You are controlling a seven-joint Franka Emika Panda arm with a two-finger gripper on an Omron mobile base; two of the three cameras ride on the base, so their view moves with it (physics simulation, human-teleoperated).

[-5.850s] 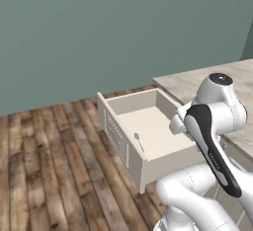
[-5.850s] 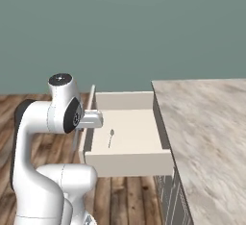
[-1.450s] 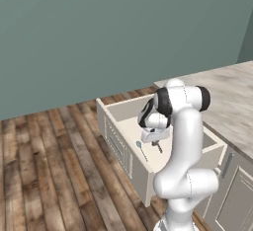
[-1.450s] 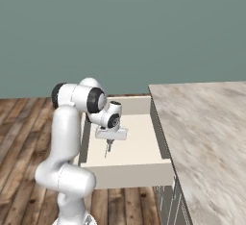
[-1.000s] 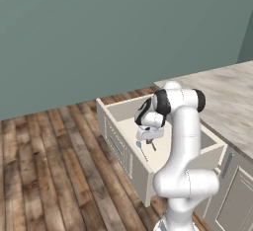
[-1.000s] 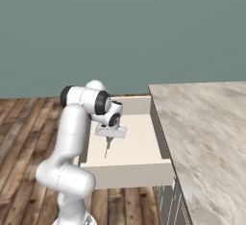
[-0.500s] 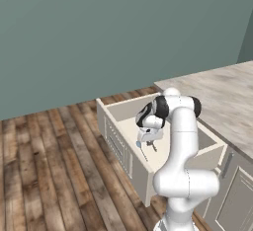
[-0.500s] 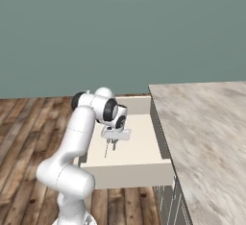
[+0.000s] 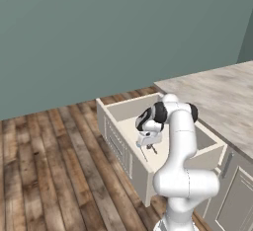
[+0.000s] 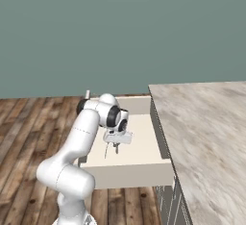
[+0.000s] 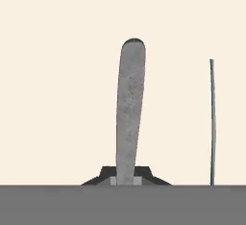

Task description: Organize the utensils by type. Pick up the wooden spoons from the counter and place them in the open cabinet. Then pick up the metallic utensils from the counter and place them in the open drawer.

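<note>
My gripper (image 9: 148,146) (image 10: 116,145) hangs low inside the open drawer (image 9: 114,111) (image 10: 130,176), just above its cream floor. It is shut on a grey metal utensil (image 11: 129,108), whose flat handle rises from between the fingertips (image 11: 106,175) in the hand view. A second thin metal spoon (image 11: 212,123) (image 9: 143,153) (image 10: 106,151) lies on the drawer floor beside it. The wooden spoons and the open cabinet are out of view.
The marbled counter (image 9: 222,96) (image 10: 206,123) runs along the drawer's right side over grey panelled cabinet fronts (image 9: 237,200). Wooden floorboards (image 9: 44,166) lie to the left, and a teal wall (image 10: 120,27) stands behind.
The gripper has sunk a little deeper into the drawer with the metal utensil still in it, and the arm has folded closer over the drawer.
</note>
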